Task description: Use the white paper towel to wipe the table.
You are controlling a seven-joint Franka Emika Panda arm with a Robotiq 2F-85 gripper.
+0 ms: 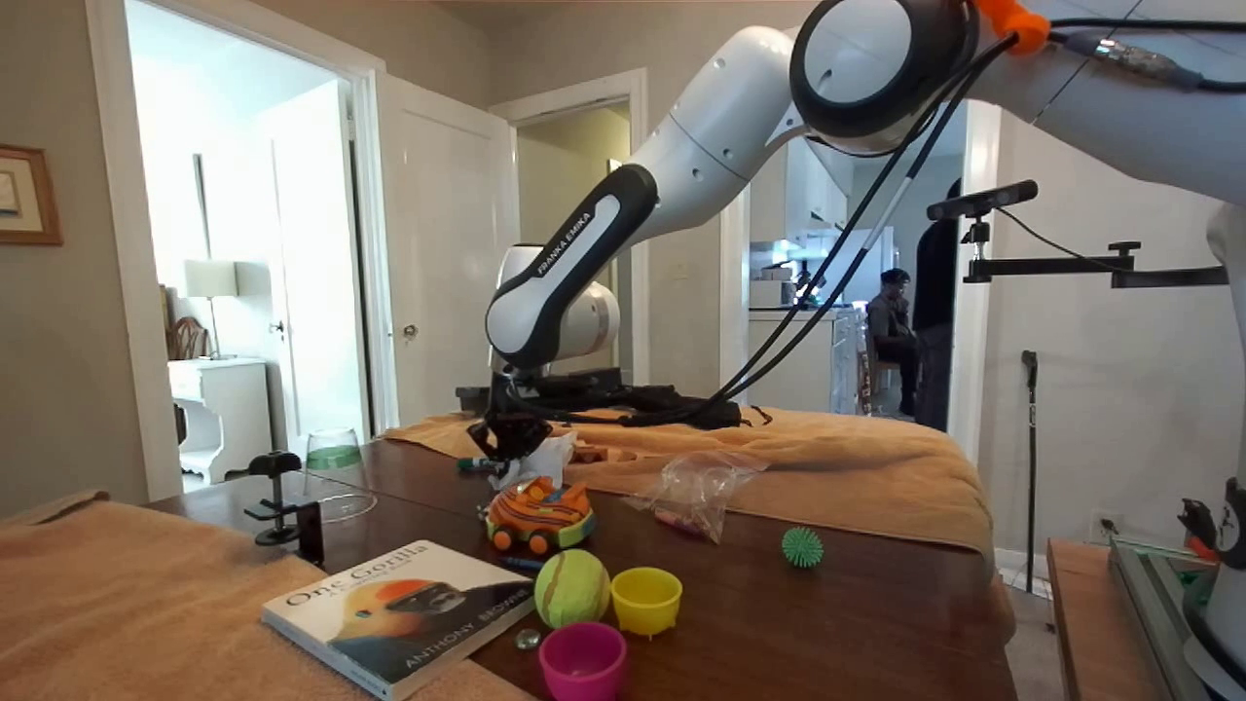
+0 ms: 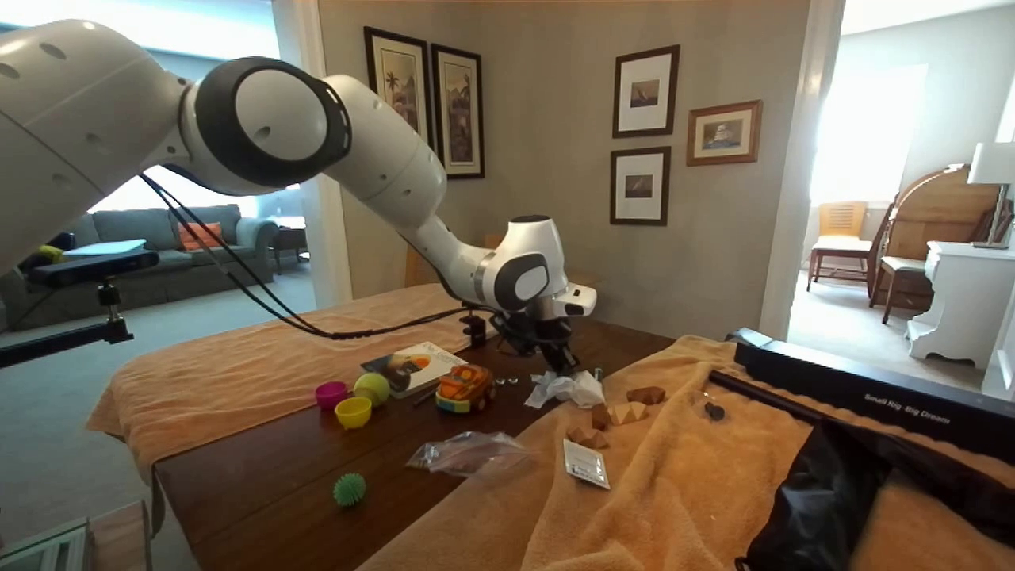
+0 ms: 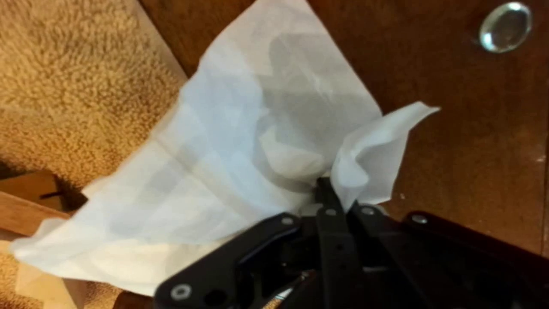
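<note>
The pincer is pinched tight on the paper towel, which lies partly on the brown table and partly over the orange cloth, so I think it is wiping time, and next it should press softly and slide across the table.

Your site: a home. Your landmark: one dark brown table. Beyond the table you have: one grey sofa, orange cushion on it; framed pictures on the wall; through a doorway, one white stand, a lamp on top, one wooden chair; through another doorway, white cabinets. On the table: one toy car, two balls.
</note>
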